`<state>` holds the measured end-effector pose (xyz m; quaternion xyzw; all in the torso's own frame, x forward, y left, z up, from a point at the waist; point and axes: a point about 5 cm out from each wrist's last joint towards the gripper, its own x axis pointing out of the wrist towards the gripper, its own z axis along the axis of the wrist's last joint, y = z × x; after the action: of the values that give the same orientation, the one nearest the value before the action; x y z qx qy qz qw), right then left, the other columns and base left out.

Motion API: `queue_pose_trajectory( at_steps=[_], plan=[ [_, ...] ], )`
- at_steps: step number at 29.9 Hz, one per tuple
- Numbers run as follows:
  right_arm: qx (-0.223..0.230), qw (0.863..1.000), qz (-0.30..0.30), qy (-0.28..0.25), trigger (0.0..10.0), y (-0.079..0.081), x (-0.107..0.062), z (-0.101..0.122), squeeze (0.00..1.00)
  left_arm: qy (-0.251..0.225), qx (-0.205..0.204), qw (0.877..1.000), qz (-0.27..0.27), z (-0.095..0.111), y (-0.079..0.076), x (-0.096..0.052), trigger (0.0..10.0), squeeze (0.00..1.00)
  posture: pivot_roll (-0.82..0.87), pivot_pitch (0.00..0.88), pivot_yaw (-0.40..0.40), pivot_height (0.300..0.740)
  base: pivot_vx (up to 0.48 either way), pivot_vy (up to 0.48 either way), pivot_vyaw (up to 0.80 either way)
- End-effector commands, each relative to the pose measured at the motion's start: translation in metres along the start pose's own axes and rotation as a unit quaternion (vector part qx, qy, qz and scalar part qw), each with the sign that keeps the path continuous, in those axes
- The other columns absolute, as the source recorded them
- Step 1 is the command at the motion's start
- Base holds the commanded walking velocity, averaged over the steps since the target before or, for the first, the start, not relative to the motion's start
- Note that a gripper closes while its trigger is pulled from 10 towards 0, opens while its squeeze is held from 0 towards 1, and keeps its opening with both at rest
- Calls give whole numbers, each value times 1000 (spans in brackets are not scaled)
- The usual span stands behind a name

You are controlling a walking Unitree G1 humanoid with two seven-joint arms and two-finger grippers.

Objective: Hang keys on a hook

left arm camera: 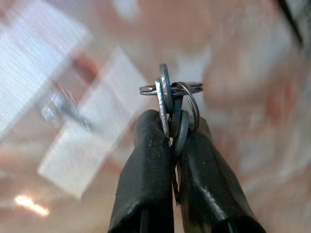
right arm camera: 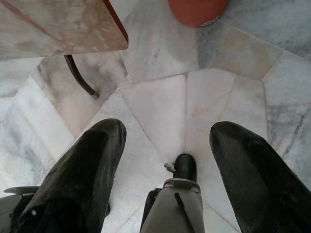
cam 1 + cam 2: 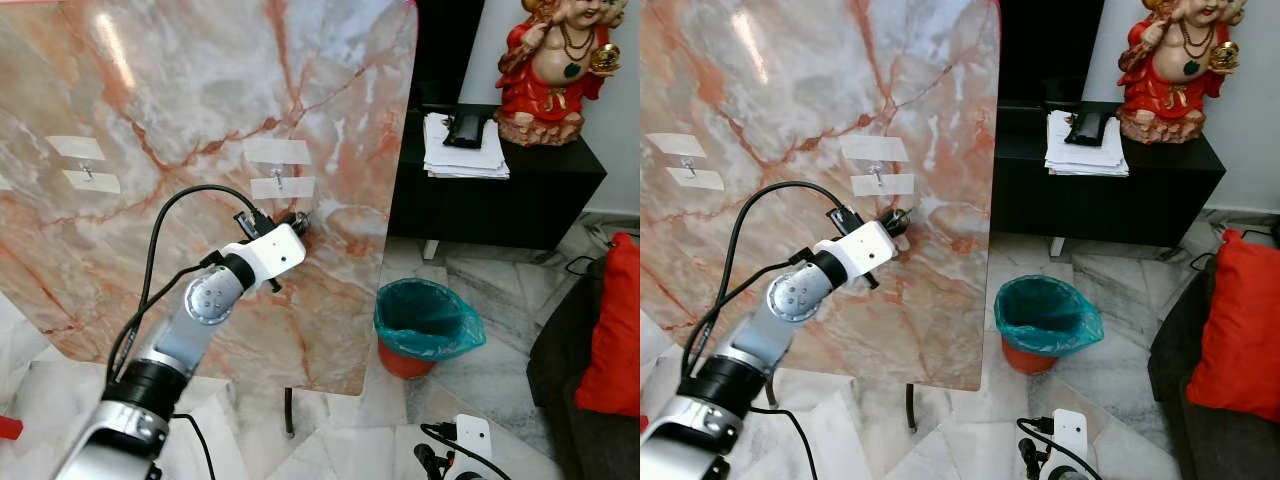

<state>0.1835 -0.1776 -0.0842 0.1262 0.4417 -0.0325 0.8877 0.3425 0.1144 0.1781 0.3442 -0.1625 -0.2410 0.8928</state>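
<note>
I saw the left gripper (image 1: 171, 127) raised against the tilted marble slab (image 3: 200, 90), a glossy sheet of pink and grey stone veined in rust. Its two matte black fingers (image 1: 146, 165) were pinched tight on the keys (image 1: 170, 94): thin steel split rings and a flat metal blade bunched at the fingertips, standing clear of the rubbery pads. From the head camera the gripper tip sat just at five o'clock of the nearer hook (image 3: 279, 179), a small metal peg fixed by two translucent rectangular tape strips, close but not touching as far as I could tell. A second taped hook (image 3: 87, 171) lay well off at nine o'clock. The right gripper (image 2: 167, 145) hung low over pale marble floor tiles (image 2: 160, 102), its glossy black fingers spread wide and holding nothing.
</note>
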Motion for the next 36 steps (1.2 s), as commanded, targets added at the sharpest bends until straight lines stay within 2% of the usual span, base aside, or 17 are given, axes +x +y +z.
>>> queue_pose_trajectory(
  at_steps=[1, 3, 5, 6, 8, 11, 13, 14, 15, 17, 18, 19, 26, 32, 36],
  plan=[
    [-6, 1000, -1, 1, 10000, -1, -1, -1, 0, -30, -36, 999, 8, 12, -2, -3, 10000, 0, 61, 29, 11, 740, 0, 0, 0],
    [-7, 1000, -1, 1, 10000, -2, -1, -1, 0, -46, -70, 996, -17, 18, -15, -8, 10000, 0, 62, 30, 10, 740, 0, 0, 0],
    [-7, 1000, -2, 1, 10000, -2, -1, -1, 0, -47, -85, 995, -25, 18, -21, -14, 10000, 0, 63, 29, 9, 740, 0, 0, 0],
    [-8, 1000, -2, 1, 10000, -2, -1, -1, 0, -39, -102, 994, -15, 14, -25, -19, 10000, 0, 62, 29, 9, 740, 0, 0, 0],
    [-9, 1000, -2, 1, 10000, -2, -1, -1, 0, -32, -108, 994, 0, 11, -28, -24, 10000, 0, 62, 27, 10, 740, 0, 0, 0],
    [-10, 1000, -2, 0, 10000, -3, -1, 0, 0, -11, -109, 994, 27, 6, -35, -32, 10000, 0, 56, 23, 11, 740, 0, 0, 0],
    [-10, 1000, -3, 0, 10000, -3, -1, 0, 0, 11, -107, 992, 64, 2, -38, -38, 10000, 0, 51, 23, 10, 740, 0, 0, 0],
    [-10, 1000, -3, 0, 10000, -3, -1, 0, 0, 43, -101, 988, 108, -5, -35, -43, 10000, 0, 50, 21, 9, 740, 0, 0, 0],
    [-11, 1000, -3, 0, 10000, -3, -1, 0, 0, 61, -95, 985, 127, -9, -34, -45, 10000, 0, 50, 21, 9, 740, 0, 0, 0],
    [-12, 1000, -3, 0, 10000, -4, -1, 0, 0, 98, -109, 973, 178, -19, -29, -51, 10000, 0, 49, 19, 5, 740, 0, 0, 0],
    [-12, 1000, -3, 0, 10000, -4, -1, 0, 0, 98, -109, 973, 178, -19, -29, -51, 10000, 0, 49, 19, 5, 740, 0, 0, 0],
    [-13, 1000, -3, 0, 10000, -4, -1, 0, 0, 130, -134, 959, 214, -30, -26, -56, 10000, 0, 44, 17, 3, 740, 0, 0, 0],
    [-15, 1000, -4, -3, 10000, -5, -1, 0, 0, 142, -179, 938, 262, -48, -9, -62, 10000, 0, 36, 0, -3, 740, 0, 0, 0],
    [-12, 1000, -6, -7, 10000, -7, -2, -1, 0, 157, -151, 937, 272, -53, -5, -70, 10000, 0, 33, 0, -9, 740, 0, 0, 0],
    [-16, 1000, -5, -7, 10000, -8, -2, -1, 0, 152, -144, 936, 283, -53, -2, -69, 10000, 0, 34, 0, -14, 740, 0, -257, 0]
  ],
)
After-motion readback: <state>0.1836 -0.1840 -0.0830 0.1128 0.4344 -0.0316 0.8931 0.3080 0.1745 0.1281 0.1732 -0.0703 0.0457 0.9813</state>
